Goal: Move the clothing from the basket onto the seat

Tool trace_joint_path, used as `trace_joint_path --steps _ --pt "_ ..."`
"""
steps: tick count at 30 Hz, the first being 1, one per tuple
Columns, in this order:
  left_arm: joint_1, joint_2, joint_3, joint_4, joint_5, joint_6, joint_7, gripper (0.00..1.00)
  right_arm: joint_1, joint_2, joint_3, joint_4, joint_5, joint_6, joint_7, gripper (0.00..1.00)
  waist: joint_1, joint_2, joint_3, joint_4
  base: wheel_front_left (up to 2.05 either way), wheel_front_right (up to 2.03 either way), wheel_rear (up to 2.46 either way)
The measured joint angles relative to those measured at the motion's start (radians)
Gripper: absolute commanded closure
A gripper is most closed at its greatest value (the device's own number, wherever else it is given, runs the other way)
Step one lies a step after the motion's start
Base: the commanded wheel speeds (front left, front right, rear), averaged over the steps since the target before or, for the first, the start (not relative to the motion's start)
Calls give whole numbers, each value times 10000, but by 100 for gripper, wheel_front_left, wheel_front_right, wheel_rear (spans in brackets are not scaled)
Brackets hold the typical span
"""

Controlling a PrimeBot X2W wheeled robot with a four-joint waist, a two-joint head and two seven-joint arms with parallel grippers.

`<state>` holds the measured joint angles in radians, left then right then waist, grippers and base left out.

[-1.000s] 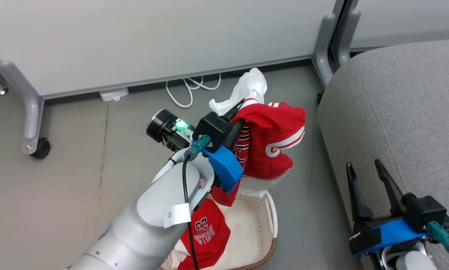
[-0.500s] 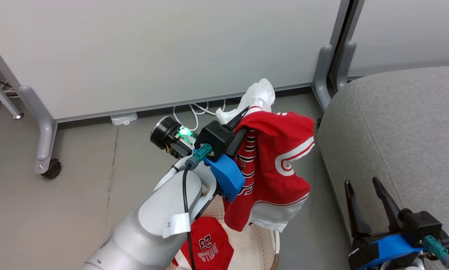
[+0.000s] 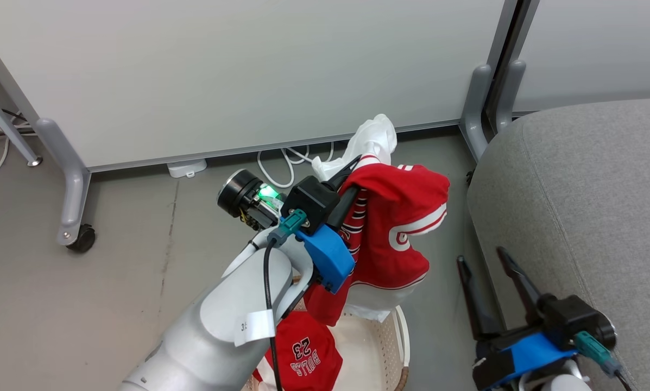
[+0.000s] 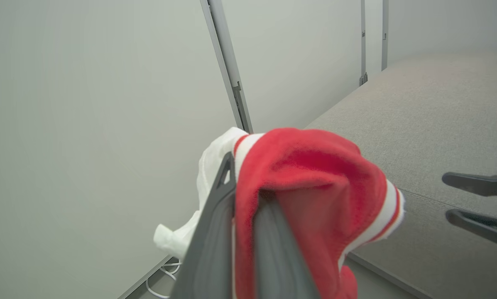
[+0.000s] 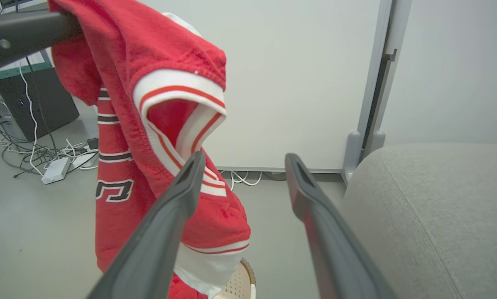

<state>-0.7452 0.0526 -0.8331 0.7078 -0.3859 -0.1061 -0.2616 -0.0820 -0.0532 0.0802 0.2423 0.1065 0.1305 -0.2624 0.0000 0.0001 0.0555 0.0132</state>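
Observation:
My left gripper [image 3: 354,165] is shut on a red jersey [image 3: 398,228] with white trim, which hangs from the fingers above the basket [image 3: 401,336]. Another piece of the clothing, a red "BULLS 23" jersey [image 3: 303,353], lies inside the cream basket at the bottom edge. In the left wrist view the left gripper [image 4: 248,182] pinches the jersey [image 4: 314,166], with the grey seat [image 4: 418,124] beyond. My right gripper [image 3: 481,256] is open between the jersey and the seat [image 3: 574,190]. In the right wrist view the right gripper [image 5: 244,158] is open just right of the jersey [image 5: 161,124].
White partition panels [image 3: 248,70] on grey wheeled legs [image 3: 75,217] stand behind. White cables [image 3: 286,163] and a small white box [image 3: 186,168] lie on the floor under them. A black box [image 5: 45,104] with tangled cables sits far left in the right wrist view.
The head view has shifted. The jersey has swung a little under the shut left gripper. My right gripper has moved left, off the seat's edge and nearer the hanging jersey.

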Motion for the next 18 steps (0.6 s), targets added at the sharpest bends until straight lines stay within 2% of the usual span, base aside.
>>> trace_joint_path --steps 11,18 --pt "-168 -8 -46 -48 79 -17 0 100 -1325 -514 1708 313 215 0 0 0 0 0 181 122 0 0 0" --pt "-244 -13 -384 -305 -42 -19 0 100 -2206 -780 2604 928 541 0 0 0 0 0 321 283 0 0 0"
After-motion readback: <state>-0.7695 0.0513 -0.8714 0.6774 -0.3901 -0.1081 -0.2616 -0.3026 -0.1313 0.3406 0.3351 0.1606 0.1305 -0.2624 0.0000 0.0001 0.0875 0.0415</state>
